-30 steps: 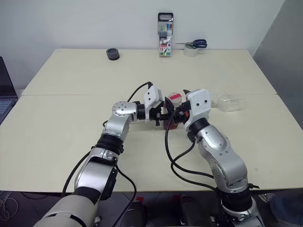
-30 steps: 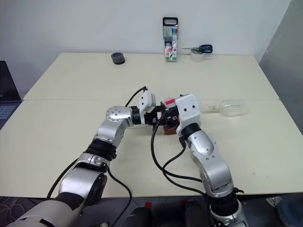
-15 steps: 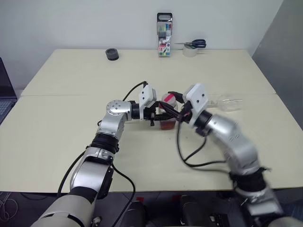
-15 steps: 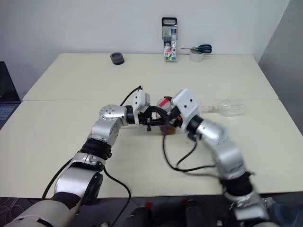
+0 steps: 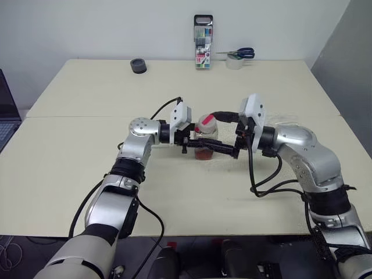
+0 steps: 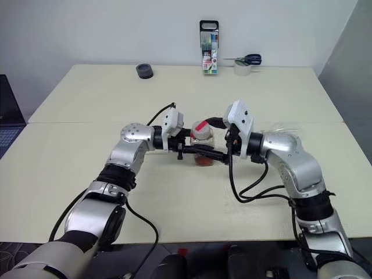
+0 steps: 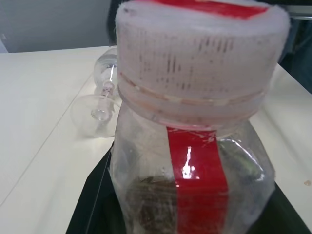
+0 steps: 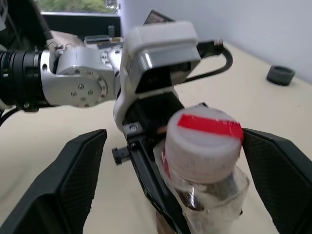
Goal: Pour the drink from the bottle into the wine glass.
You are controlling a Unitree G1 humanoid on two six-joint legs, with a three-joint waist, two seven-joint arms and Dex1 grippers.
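The right gripper [image 8: 170, 161] has swung out rightward, jaws now spread either side of the capped bottle [image 5: 204, 136], held upright mid-surface in the left gripper's [image 5: 195, 144] closed jaws.

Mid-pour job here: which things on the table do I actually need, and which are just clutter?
Needed: bottle held upright in left gripper, cap on; drink inside; wine glass lying on its side; right gripper, open.

Clutter: pen pack, scissors, tape roll, dark ring.
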